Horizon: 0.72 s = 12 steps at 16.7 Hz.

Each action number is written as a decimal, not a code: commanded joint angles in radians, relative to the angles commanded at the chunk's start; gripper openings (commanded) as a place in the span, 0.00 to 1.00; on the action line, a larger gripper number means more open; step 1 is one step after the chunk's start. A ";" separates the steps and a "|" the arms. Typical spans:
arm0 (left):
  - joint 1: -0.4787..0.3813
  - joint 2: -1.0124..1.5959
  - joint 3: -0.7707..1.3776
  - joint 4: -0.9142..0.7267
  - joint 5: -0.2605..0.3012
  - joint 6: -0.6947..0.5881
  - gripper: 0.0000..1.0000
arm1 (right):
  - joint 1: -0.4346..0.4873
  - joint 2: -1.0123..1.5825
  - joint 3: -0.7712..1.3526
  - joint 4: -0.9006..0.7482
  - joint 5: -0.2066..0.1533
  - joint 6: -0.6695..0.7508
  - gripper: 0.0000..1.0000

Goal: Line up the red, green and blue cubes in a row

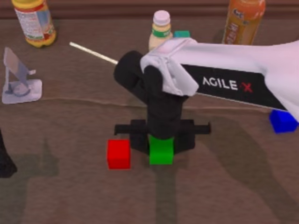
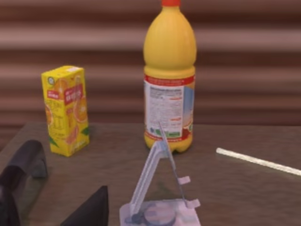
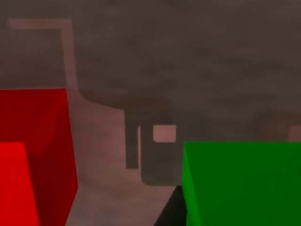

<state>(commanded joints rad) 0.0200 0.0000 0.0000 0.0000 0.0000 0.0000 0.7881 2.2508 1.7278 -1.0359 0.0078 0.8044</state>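
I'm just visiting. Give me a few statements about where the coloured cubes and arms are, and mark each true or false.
1. The red cube sits beside the green cube, with a gap between. True.
2. The blue cube touches the green cube. False: it lies apart at the table's right.
3. The right tool is over the green cube. True.
4. The left arm reaches for the red cube. False: it is parked at the left edge.

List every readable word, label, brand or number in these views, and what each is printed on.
"AGILE X": on the right arm, white letters with a red X.
Orange bottle label: too blurred to read.
Yellow juice carton: print unreadable.
The other bottles' labels in the top view: unreadable.
Cubes: no markings.
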 joint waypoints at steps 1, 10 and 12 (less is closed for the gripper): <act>0.000 0.000 0.000 0.000 0.000 0.000 1.00 | 0.001 0.005 -0.016 0.018 0.000 0.000 0.00; 0.000 0.000 0.000 0.000 0.000 0.000 1.00 | 0.002 0.008 -0.023 0.025 0.001 0.000 0.38; 0.000 0.000 0.000 0.000 0.000 0.000 1.00 | 0.002 0.008 -0.023 0.025 0.001 0.000 0.53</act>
<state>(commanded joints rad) 0.0200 0.0000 0.0000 0.0000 0.0000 0.0000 0.7901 2.2587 1.7051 -1.0105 0.0084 0.8048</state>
